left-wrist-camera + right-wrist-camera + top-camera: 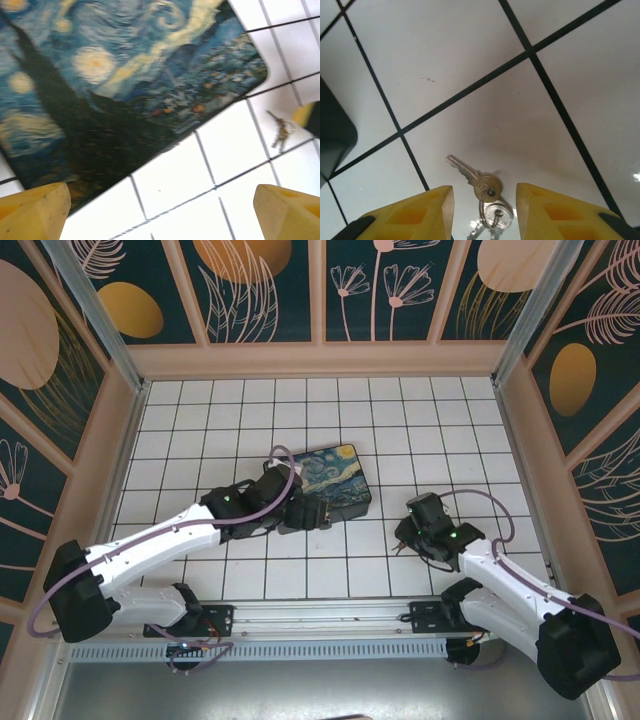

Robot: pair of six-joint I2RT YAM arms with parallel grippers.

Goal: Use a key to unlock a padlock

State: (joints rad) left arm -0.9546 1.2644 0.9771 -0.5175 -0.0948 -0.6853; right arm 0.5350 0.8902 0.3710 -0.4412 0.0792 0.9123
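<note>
A small key (472,177) lies flat on the white tiles, joined by a ring (495,215) to other keys, its blade pointing up-left. My right gripper (485,210) stands low over the bunch, one yellow finger on each side with a gap to the metal. The padlock is out of view. My left gripper (162,210) is wide open over bare tile beside the Starry Night box (115,75), holding nothing. In the left wrist view the key bunch (280,134) shows at the right. From above, the left gripper (305,515) sits at the box's near-left edge and the right gripper (405,535) to the box's right.
The painted box (335,475) lies mid-table between the two arms. A dark rounded corner of the box (332,132) shows at the left in the right wrist view. Patterned walls (320,290) enclose the tiled floor (460,430) on three sides.
</note>
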